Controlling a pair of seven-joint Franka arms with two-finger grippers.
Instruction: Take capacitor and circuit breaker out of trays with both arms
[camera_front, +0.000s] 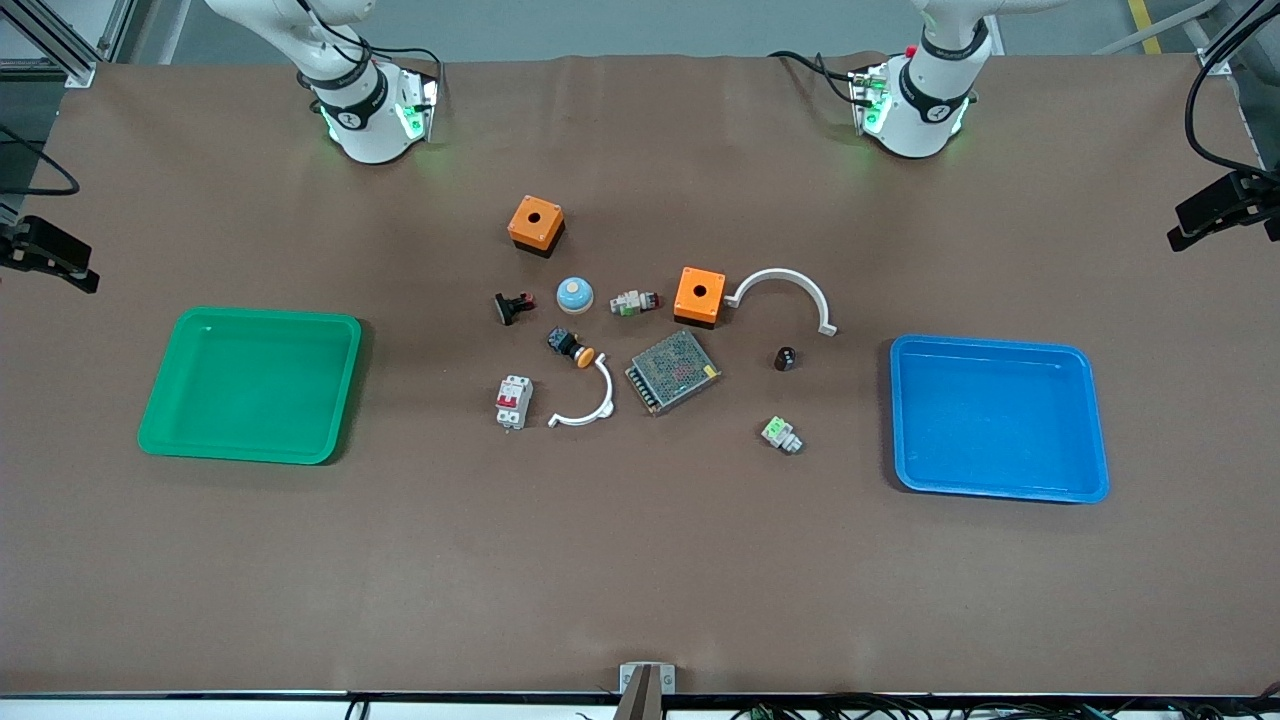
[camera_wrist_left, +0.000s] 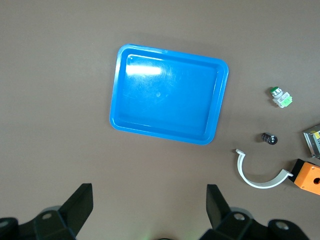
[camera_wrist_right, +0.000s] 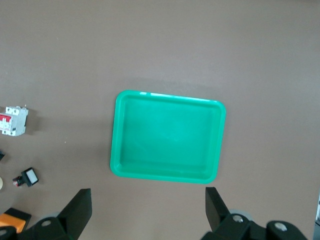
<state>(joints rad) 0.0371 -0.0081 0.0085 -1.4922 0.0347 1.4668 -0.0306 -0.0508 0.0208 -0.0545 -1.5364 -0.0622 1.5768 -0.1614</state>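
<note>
Capacitor (camera_front: 786, 357) lying on the brown counter (camera_front: 640, 560) near mid-counter, toward the left arm's end, between the white curved bracket (camera_front: 785, 293) and the blue tray (camera_front: 1000, 418), touching neither. Seen also in the left wrist view (camera_wrist_left: 268, 138), just beside that bracket (camera_wrist_left: 260, 172). Breaker (camera_front: 513, 402) resting flat toward the right arm's end of the middle cluster, red levers up, nearer the front edge than the black push-button with orange cap (camera_front: 571, 347), beside a smaller white curved clip (camera_front: 588, 400); well apart from the green tray (camera_front: 250, 385).

Left end effector (camera_wrist_left: 150, 212) held high over the counter beside the blue tray (camera_wrist_left: 167, 94), fingers (camera_wrist_left: 80, 207) spread wide, released, holding nothing. Right end effector (camera_wrist_right: 148, 212) likewise high beside the green tray (camera_wrist_right: 167, 136), fingers (camera_wrist_right: 80, 207) spread, released and empty; breaker (camera_wrist_right: 13, 120) visible at the view's margin. Both trays sitting near opposite short edges of the counter. Both arms waiting.
</note>
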